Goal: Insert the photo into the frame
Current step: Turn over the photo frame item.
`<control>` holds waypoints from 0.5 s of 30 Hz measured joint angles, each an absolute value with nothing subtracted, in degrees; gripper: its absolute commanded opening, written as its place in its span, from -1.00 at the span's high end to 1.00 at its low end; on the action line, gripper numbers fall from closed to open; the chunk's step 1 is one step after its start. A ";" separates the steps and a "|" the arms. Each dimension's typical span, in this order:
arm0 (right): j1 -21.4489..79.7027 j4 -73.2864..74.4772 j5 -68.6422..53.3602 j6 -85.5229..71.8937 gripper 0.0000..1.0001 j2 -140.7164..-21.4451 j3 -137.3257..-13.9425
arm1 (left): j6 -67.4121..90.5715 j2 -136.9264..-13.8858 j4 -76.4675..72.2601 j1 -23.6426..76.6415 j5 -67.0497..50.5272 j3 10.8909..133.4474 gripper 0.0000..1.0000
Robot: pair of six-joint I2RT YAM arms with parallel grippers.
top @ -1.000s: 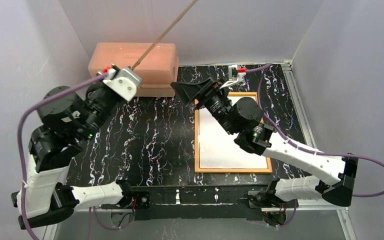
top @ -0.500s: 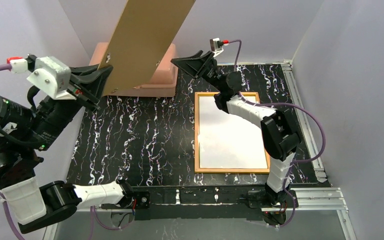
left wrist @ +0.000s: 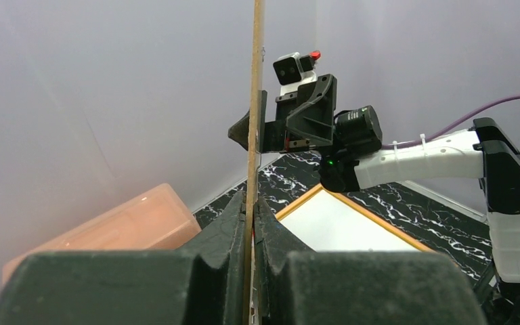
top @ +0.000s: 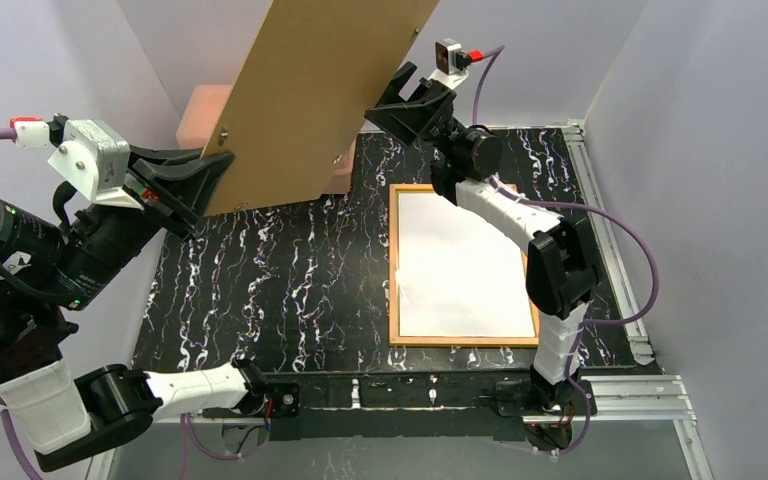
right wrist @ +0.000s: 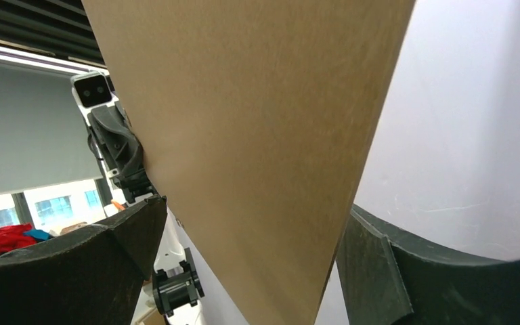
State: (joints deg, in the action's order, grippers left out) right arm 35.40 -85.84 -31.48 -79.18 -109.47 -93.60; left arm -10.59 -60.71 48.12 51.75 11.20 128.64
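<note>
Note the left gripper (top: 203, 176) pinched shut on the lower edge of the brown board (top: 320, 100), with the thin edge squeezed between both fingers in the left wrist view. See the board raised off the table (top: 280, 280), tilted, with its upper end out of the overhead view.

Note the right gripper (top: 401, 101) at the far side of the same board, fingers spread wide. In the right wrist view, find the board between the two parted fingers; contact with either finger cannot be told.

Behind the board, at the back left corner, locate the pink box (top: 203, 106), partly hidden.

On the right half of the table, locate the frame (top: 393, 262) lying flat, orange-brown edge up. Inside it, find the photo (top: 460, 265), plain white side up, slightly rippled near the left edge. Both well apart from either gripper.
</note>
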 measured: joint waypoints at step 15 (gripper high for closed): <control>35.07 -86.39 -29.50 -82.56 0.87 -106.61 -88.01 | -7.42 -57.10 45.28 51.00 16.69 122.56 1.00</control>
